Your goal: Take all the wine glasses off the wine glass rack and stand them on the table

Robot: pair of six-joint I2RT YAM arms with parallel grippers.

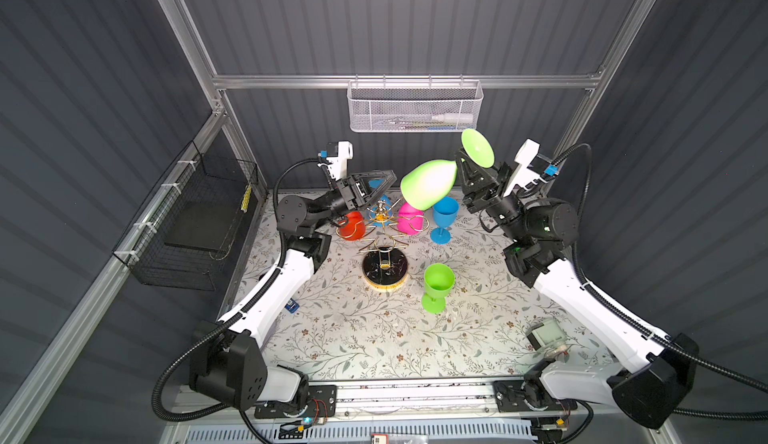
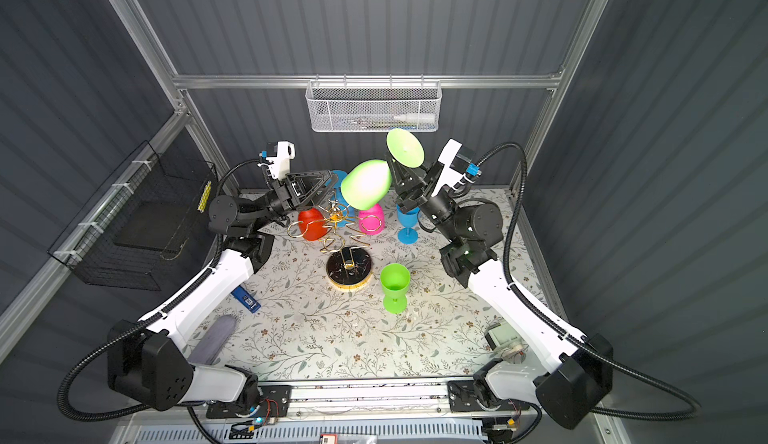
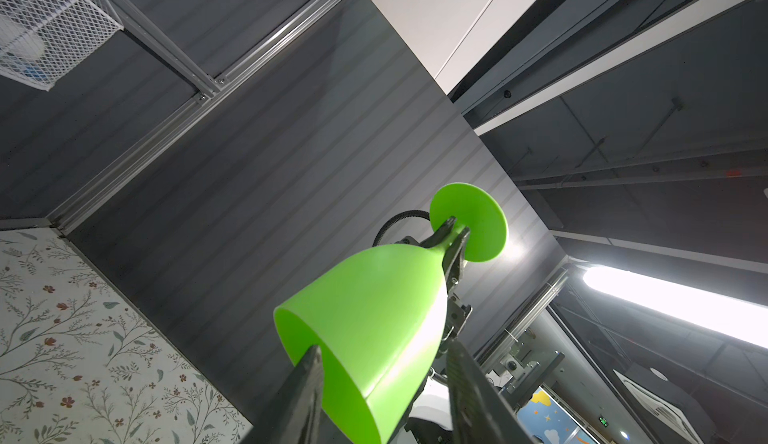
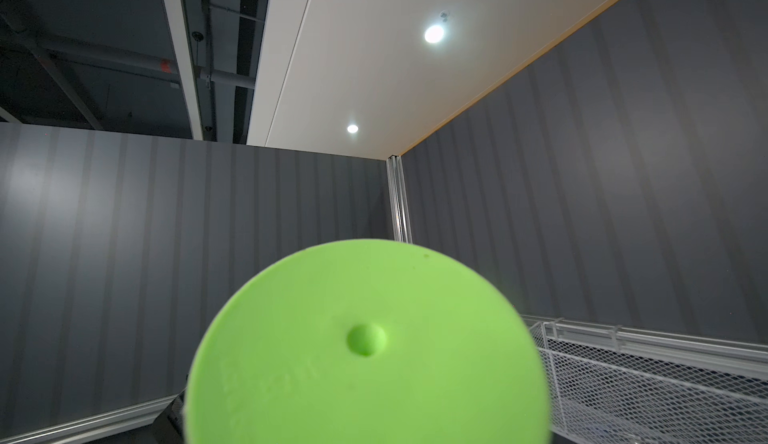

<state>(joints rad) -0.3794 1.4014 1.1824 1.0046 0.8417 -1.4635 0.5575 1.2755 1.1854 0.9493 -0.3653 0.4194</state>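
My right gripper [image 1: 462, 168] [image 2: 394, 168] [image 3: 455, 234] is shut on the stem of a green wine glass [image 1: 428, 184] [image 2: 368, 184] [image 3: 374, 309]. It holds the glass tilted in the air, above and behind the gold wine glass rack [image 1: 380, 215] [image 2: 334, 213]. The glass's foot [image 4: 365, 346] fills the right wrist view and hides those jaws. My left gripper [image 1: 390, 176] [image 2: 332, 178] [image 3: 384, 348] is just short of the bowl's rim with its jaws apart, and a gap shows beside one finger. Red [image 1: 353, 226], pink [image 1: 409, 217] and blue glasses hang on the rack.
A blue glass [image 1: 444, 217] and a green glass [image 1: 436, 286] stand upright on the floral table right of the rack's black base [image 1: 384, 271]. A white mesh basket [image 1: 415, 105] hangs on the back rail and a black wire basket [image 1: 195, 222] on the left wall.
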